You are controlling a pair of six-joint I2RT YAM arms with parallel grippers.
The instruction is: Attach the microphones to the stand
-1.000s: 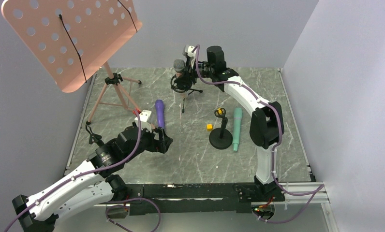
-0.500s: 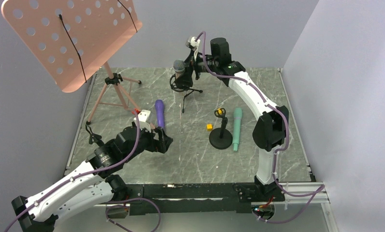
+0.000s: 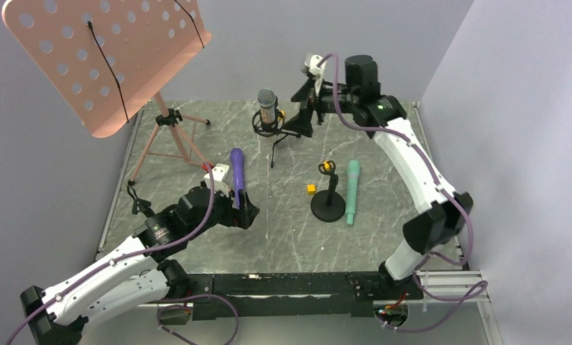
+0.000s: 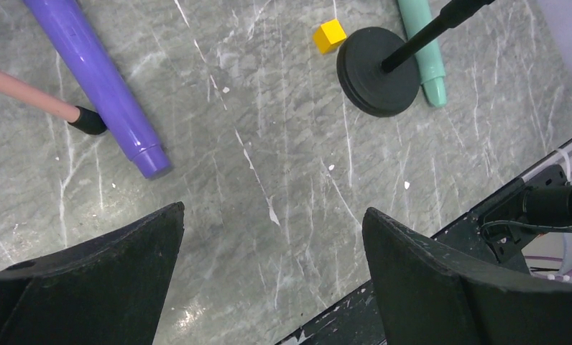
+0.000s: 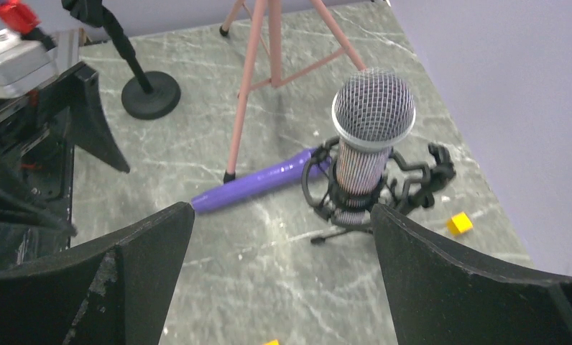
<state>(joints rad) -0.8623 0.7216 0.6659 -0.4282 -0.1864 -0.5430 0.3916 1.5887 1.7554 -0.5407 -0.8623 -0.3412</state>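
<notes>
The silver-pink microphone (image 3: 267, 104) (image 5: 370, 140) with a grey mesh head stands upright in a black shock mount on a small tripod stand (image 3: 274, 129). My right gripper (image 3: 305, 121) (image 5: 283, 215) hangs open and empty just right of it. The purple microphone (image 3: 237, 169) (image 4: 100, 83) (image 5: 258, 181) lies flat on the table. Near its lower end my left gripper (image 3: 243, 210) (image 4: 272, 212) is open over bare table. The mint green microphone (image 3: 352, 191) (image 4: 421, 39) lies beside a black round-base stand (image 3: 329, 195) (image 4: 381, 70).
A pink music stand (image 3: 103, 57) on tripod legs (image 3: 172, 140) rises at the back left; one foot (image 4: 88, 121) touches the purple microphone. A small yellow cube (image 3: 311, 189) (image 4: 330, 34) lies left of the round base. Grey walls close the back and right.
My right gripper has opened, let go of the silver-pink microphone and drawn back to the right; the microphone stays in its mount. The left gripper has stayed near the purple microphone.
</notes>
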